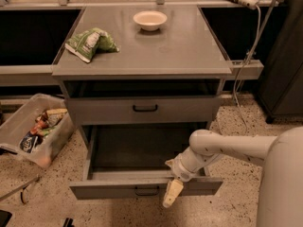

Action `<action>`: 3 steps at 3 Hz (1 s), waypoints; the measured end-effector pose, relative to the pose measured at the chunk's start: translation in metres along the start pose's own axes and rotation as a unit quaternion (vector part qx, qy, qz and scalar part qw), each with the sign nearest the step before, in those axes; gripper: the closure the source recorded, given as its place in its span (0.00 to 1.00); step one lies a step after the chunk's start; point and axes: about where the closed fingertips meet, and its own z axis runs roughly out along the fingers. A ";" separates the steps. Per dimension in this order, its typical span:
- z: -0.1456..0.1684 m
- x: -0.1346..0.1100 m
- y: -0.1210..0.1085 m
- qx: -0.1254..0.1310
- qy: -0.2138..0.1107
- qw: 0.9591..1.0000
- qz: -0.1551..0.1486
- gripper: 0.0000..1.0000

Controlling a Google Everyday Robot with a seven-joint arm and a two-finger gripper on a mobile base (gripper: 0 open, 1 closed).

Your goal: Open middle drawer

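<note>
The middle drawer (142, 187) is pulled well out of the grey cabinet, below the top drawer front (142, 110). Its flat grey front carries a small black bar handle (147, 190), and its plain grey inside (137, 148) is bare. My gripper (173, 189) hangs over the top edge of the drawer front, just right of the handle, its cream tip pointing down across the front. The white arm (222, 148) reaches it from the right. The lowest drawer is hidden under the pulled-out one.
On the cabinet top (180, 46) lie a green snack bag (90, 42) and a white bowl (150, 20). A clear bin of snacks (33, 131) stands on the floor at the left. A cable (246, 56) hangs at the right. My white base (284, 183) fills the lower right.
</note>
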 end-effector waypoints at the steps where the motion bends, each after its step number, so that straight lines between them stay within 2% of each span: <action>1: 0.000 0.000 0.000 0.000 0.000 1.000 0.000 0.00; 2: 0.010 0.003 0.010 -0.010 0.003 1.000 0.004 0.00; 3: 0.016 0.010 0.048 -0.023 -0.008 0.999 0.032 0.00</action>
